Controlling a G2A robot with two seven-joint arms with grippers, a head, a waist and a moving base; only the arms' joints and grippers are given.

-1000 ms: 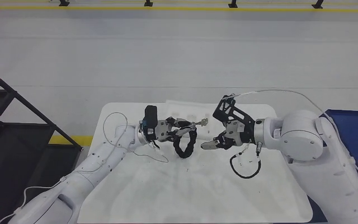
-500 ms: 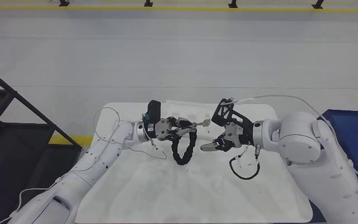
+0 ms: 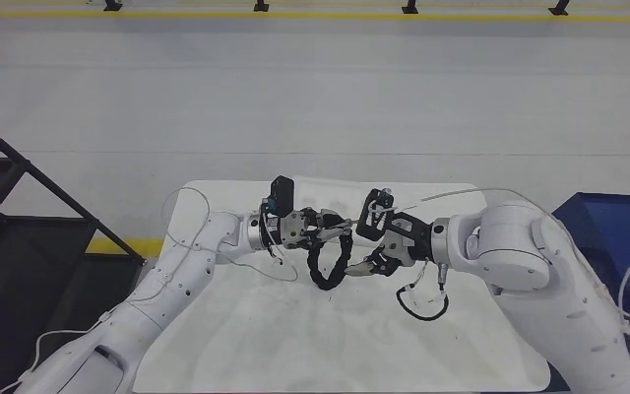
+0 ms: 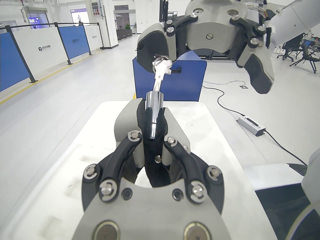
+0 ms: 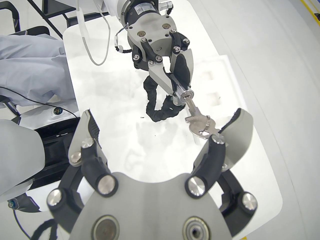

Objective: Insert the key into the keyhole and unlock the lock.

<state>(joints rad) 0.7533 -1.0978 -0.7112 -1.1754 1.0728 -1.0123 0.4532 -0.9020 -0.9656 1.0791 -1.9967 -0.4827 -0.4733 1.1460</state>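
My left gripper (image 3: 317, 226) is shut on the chrome cylinder of a cable lock (image 4: 155, 101), held above the white table (image 3: 295, 345). The lock's black cable loop (image 3: 326, 268) hangs below it. A silver key (image 4: 162, 68) sticks out of the keyhole, pointing at my right gripper (image 5: 162, 121). That gripper is open, its jaws wide on either side of the key head (image 5: 200, 123). One fingertip (image 5: 240, 118) lies right against the key head and the other stands well apart. From the right wrist I see the lock's face (image 5: 185, 95) and the left gripper (image 5: 175, 86) around it.
A white foam insert with square recesses (image 5: 212, 83) lies on the table's far side under the lock. A blue cabinet (image 3: 602, 229) stands past the table's right edge and a black frame (image 3: 39, 192) to its left. Bare tabletop (image 3: 325, 335) lies in front.
My right gripper has moved left, closing the gap to the key, and now brackets its head, still open. The left arm shifted the lock slightly right.
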